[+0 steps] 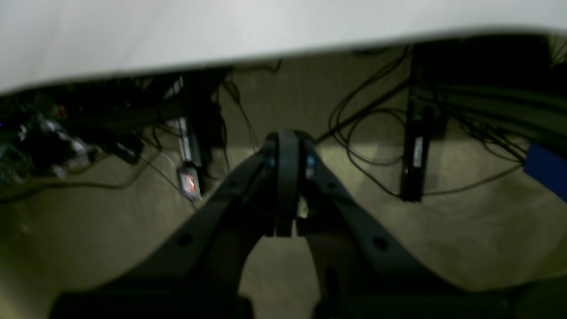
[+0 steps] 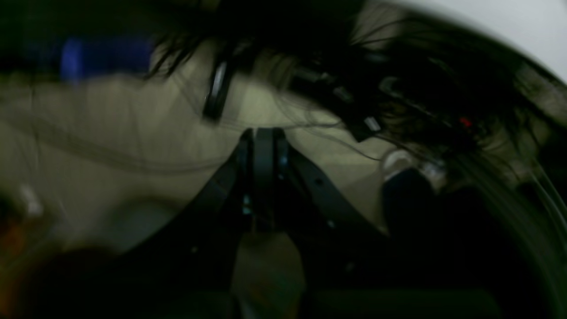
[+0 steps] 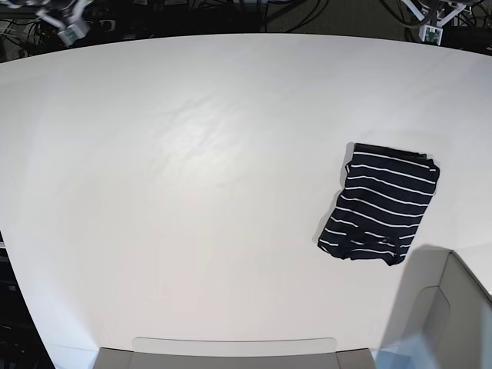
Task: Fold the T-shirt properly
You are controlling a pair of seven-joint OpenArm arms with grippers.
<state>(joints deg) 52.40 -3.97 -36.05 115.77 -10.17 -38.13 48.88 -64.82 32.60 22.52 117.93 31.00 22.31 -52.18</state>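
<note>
The T-shirt [image 3: 384,204] is dark navy with thin white stripes. It lies folded into a compact rectangle on the right half of the white table [image 3: 192,192]. It shows in neither wrist view. My left gripper [image 1: 288,138] is shut and empty, past the table's far edge and over the floor. My right gripper [image 2: 262,135] is also shut and empty over the floor, and its view is blurred. In the base view only bits of the arms show, at the top right corner [image 3: 430,19] and the top left corner [image 3: 68,23], far from the shirt.
A grey box [image 3: 461,307] stands at the table's front right, close below the shirt. A flat grey panel [image 3: 231,354] sits at the front edge. Beyond the table edge [image 1: 221,35] the floor holds cables [image 1: 363,133], black stands [image 1: 414,146] and a blue object [image 1: 547,168].
</note>
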